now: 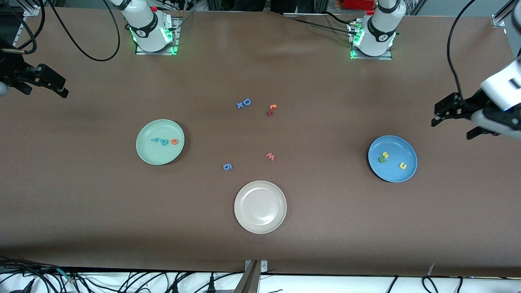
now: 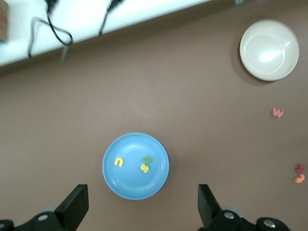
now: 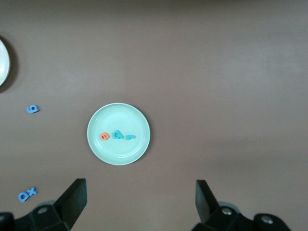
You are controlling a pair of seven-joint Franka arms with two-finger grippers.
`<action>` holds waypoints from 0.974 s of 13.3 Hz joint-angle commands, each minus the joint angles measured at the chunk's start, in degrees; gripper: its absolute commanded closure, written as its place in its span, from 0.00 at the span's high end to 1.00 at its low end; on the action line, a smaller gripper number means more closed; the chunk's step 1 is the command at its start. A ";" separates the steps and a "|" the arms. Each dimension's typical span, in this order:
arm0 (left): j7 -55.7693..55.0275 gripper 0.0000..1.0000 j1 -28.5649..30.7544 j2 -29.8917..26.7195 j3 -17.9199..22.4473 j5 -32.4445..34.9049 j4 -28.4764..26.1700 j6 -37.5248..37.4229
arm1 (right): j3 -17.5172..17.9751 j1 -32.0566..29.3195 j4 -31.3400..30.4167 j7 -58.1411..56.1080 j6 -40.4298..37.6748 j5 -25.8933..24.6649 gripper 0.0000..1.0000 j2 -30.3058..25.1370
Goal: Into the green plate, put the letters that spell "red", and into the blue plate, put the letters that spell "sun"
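A robotics lab. Two arm bases [image 1: 154, 32] are bolted at the table's [image 1: 81, 195] twelve o'clock edge. Loose cables [image 1: 122, 280] trail at six o'clock.

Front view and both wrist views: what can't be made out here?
- Green plate: teal letters too small to read in the front view.
- Orange and dark red letters overlap; shapes unclear.
- Left pincer, right pincer: bodies cut off by wrist view edges.
- Blue plate: green letter partly overlapped by yellow letter.
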 commanded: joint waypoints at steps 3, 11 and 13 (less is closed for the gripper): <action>-0.83 1.00 0.60 -0.69 -0.93 4.31 2.21 -3.03 | -0.81 -1.15 -2.01 -1.48 -0.61 1.57 1.00 -1.79; -7.41 1.00 0.34 -4.56 -1.45 4.40 -0.52 -10.94 | -6.26 2.81 1.94 -2.71 -3.14 2.33 1.00 1.29; -7.59 1.00 0.16 -4.12 -2.68 4.49 0.36 -11.21 | -6.26 2.81 2.03 -2.55 -2.96 2.25 1.00 1.64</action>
